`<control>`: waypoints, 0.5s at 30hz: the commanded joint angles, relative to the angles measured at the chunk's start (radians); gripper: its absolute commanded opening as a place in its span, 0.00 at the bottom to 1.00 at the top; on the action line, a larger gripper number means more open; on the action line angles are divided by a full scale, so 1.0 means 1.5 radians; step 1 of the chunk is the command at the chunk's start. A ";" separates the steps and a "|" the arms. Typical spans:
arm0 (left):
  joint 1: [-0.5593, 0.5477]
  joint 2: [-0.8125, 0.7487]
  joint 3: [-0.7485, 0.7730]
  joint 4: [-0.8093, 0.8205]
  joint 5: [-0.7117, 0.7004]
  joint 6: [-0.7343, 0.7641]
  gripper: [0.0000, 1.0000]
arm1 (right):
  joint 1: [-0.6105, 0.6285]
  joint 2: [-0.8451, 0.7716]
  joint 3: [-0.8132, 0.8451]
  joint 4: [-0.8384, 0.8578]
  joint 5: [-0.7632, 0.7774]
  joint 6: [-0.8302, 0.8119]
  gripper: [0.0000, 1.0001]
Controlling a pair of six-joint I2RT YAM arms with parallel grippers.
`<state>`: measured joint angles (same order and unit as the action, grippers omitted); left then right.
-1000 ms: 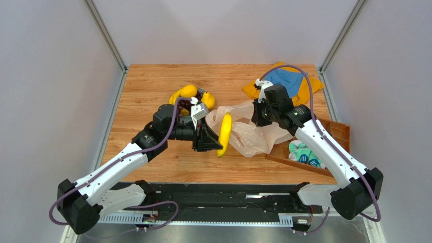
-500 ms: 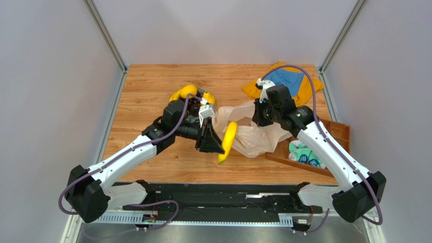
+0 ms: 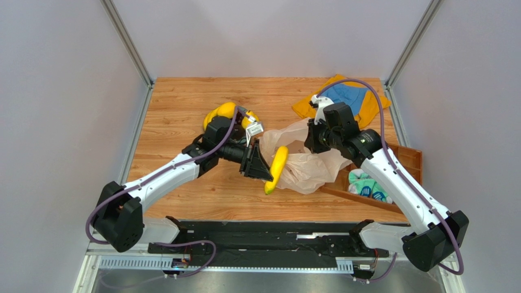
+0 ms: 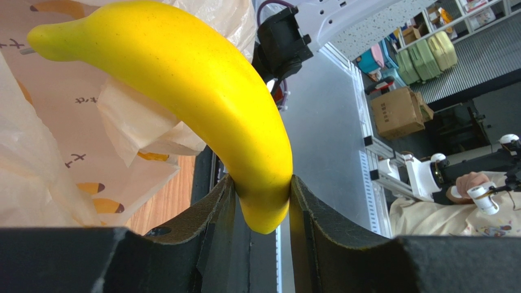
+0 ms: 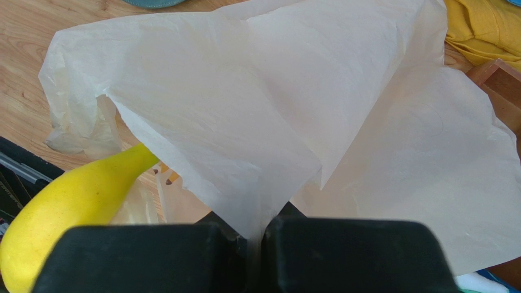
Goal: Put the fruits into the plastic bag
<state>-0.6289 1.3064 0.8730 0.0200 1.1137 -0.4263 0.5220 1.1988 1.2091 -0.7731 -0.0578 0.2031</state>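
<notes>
The banana (image 3: 276, 169) is held clear of the table (image 3: 183, 104), just at the mouth of the plastic bag (image 3: 312, 165), which lies crumpled at its 3 o'clock in the top view. The banana is clamped near its lower end between the two pads of the left gripper (image 4: 262, 207), whose jaws are pressed against its skin from both sides, and most of its length is left free beyond them. It is judged to be firm but easily bruised, smooth-skinned and curved, so a turn in the jaws is to be expected with a hold this far from the middle. A moderate squeeze nearer the centre would be steadier. The bag is judged to be very light, limp and slippery, with no shape of its own. A fold of its rim is pinched in the right gripper (image 5: 260, 235), whose jaws are closed on the film, and it is lifted like a tent, with the banana's tip seen under the raised edge in the right wrist view. The rim or a handle loop is thought the best place to be taken. More yellow fruits (image 3: 225, 111) are seen at 11 o'clock of the banana, orange and blue cloths (image 3: 342, 97) at 1 o'clock of the bag, and a wooden tray (image 3: 403, 165) at its 4 o'clock.
</notes>
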 commanded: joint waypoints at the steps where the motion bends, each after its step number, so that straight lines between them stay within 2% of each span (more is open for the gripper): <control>1: -0.013 0.034 0.058 0.041 0.000 -0.013 0.01 | -0.002 -0.003 0.000 0.013 -0.024 -0.008 0.00; 7: -0.014 0.135 0.147 0.045 -0.066 -0.067 0.05 | -0.002 0.006 -0.007 0.017 -0.043 0.003 0.00; 11: -0.015 0.204 0.199 0.042 -0.069 -0.120 0.05 | -0.002 0.007 -0.017 0.021 -0.061 0.007 0.00; 15: -0.010 0.234 0.236 0.019 -0.085 -0.130 0.06 | -0.002 0.010 -0.026 0.024 -0.064 0.010 0.00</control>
<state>-0.6479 1.6360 1.1603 0.0448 1.0107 -0.5758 0.5220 1.2110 1.1778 -0.7650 -0.1261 0.2092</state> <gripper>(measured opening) 0.422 0.005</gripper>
